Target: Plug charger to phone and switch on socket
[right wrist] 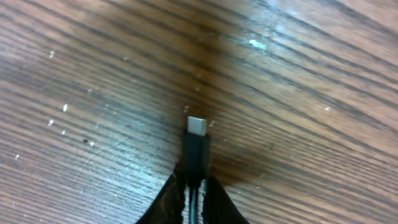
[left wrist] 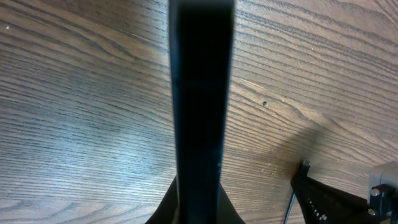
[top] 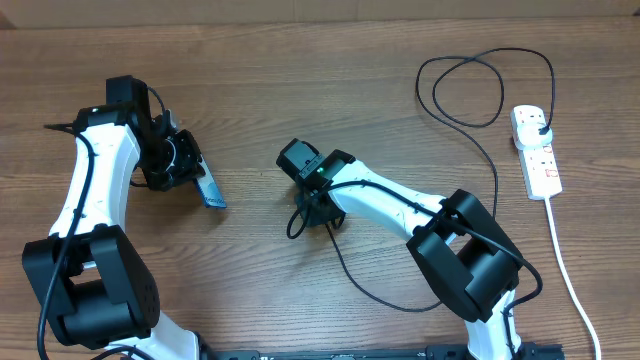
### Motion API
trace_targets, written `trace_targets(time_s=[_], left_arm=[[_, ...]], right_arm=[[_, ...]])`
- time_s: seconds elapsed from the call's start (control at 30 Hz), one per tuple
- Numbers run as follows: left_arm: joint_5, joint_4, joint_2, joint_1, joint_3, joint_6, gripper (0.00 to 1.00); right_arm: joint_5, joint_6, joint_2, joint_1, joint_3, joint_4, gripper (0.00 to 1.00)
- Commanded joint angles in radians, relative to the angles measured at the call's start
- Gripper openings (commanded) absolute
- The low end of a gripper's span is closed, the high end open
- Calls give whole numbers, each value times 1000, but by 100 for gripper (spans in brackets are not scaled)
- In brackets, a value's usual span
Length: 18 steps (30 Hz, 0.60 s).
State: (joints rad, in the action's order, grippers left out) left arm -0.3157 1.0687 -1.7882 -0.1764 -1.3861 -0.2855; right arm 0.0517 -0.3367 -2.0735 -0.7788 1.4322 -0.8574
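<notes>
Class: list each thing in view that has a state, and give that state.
phone: gripped in left gripper, no cable attached.
charger: connector tip held by right gripper, plug in socket.
socket: plug inserted; switch position unreadable.
left gripper: shut on phone.
right gripper: shut on charger.

The left gripper (top: pixel 188 168) holds the phone (top: pixel 211 191) at the left. At centre, the right gripper (top: pixel 322 212) grips the charger (top: pixel 495 180), which loops to the socket (top: pixel 537 152), far right.

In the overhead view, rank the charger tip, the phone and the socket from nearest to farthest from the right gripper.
1. The charger tip, held in the right gripper.
2. The phone, leftward, in the left gripper.
3. The socket, far off rightward.
</notes>
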Motion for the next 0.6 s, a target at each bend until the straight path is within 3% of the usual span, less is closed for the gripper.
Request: trace_targets(time_s=[0.0, 0.17, 0.47, 0.5, 0.53, 0.57], left_arm=[[-47, -5, 10, 3, 0, 21, 4], [-234, -31, 10, 3, 0, 138, 4], [-323, -53, 10, 3, 0, 173, 4], [-340, -54, 10, 3, 0, 180, 4], [-340, -53, 10, 3, 0, 180, 4], [-340, -53, 10, 3, 0, 179, 4]], right_arm=[[-46, 1, -16, 28, 2, 5, 5], [-154, 22, -16, 65, 3, 29, 4], [-188, 31, -16, 69, 3, 28, 4], [-183, 31, -16, 70, 3, 27, 10], [-180, 31, -16, 70, 3, 27, 23], [-180, 31, -16, 70, 3, 26, 43]])
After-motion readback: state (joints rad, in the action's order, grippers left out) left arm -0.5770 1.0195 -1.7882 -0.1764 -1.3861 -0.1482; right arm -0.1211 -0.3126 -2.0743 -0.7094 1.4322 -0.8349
